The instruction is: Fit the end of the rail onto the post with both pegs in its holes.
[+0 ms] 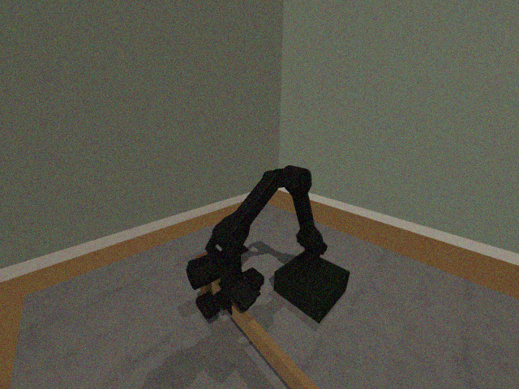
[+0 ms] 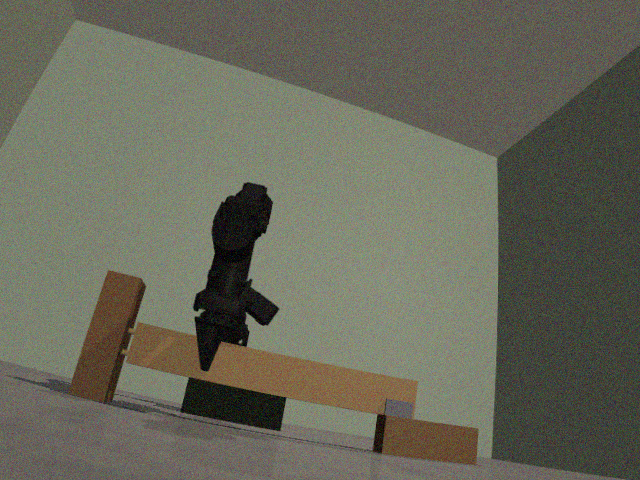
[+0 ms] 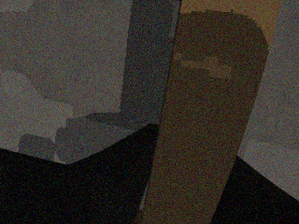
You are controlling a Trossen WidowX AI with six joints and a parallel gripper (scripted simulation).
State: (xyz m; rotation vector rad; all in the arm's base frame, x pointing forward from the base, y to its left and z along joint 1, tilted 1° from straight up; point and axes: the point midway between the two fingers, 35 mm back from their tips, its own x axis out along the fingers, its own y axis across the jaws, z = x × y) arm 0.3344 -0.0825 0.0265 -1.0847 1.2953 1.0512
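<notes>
The long wooden rail (image 1: 268,343) (image 2: 310,377) (image 3: 201,187) is off the table at its near end and looks roughly level. My gripper (image 1: 228,309) (image 2: 206,361) (image 3: 177,138) is shut on the rail from above, nearer its post end. The wooden post (image 2: 105,338) stands upright just left of the rail's end in the exterior view. A narrow gap remains, with the upper peg (image 2: 131,330) and lower peg (image 2: 124,352) showing in it. Whether their tips are inside the holes cannot be told. The rail's far end sits at the grey bracket (image 2: 399,408) on the footboard block (image 2: 429,439).
The arm's dark base box (image 1: 312,284) (image 2: 232,405) stands beside the rail, behind it in the exterior view. The grey table top (image 1: 418,335) (image 2: 206,449) carries the arm's shadows. The arm hides the post end in the top view.
</notes>
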